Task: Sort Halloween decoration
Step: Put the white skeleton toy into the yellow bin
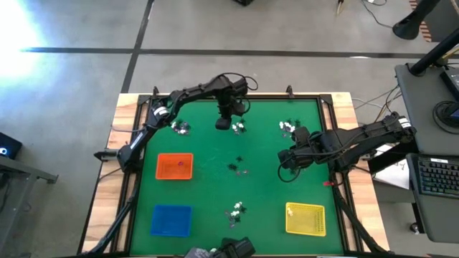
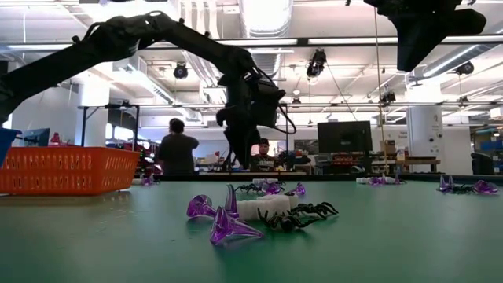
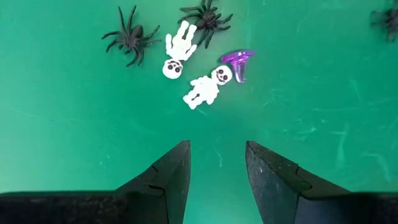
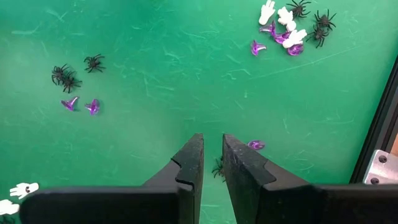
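Note:
The Halloween decoration lies in small heaps on the green mat (image 1: 215,186). My left gripper (image 3: 217,149) points down above the far middle of the mat (image 1: 224,123), open with nothing between its fingers. Just ahead of it lie two white skeletons (image 3: 208,87), a purple hat (image 3: 238,62) and two black spiders (image 3: 130,37). My right gripper (image 4: 212,140) hangs high over the mat's right half (image 1: 285,159), its fingers a narrow gap apart and empty. Below it lie a spider (image 4: 217,168) and a purple piece (image 4: 255,145); a mixed heap (image 4: 289,25) lies farther off.
An orange tray (image 1: 174,166) stands at the mat's left, a blue tray (image 1: 171,219) at the near left, a yellow tray (image 1: 305,218) at the near right. More heaps lie at the far left (image 1: 183,129), the middle (image 1: 237,166) and the near middle (image 1: 237,209). People stand beyond the table (image 2: 177,145).

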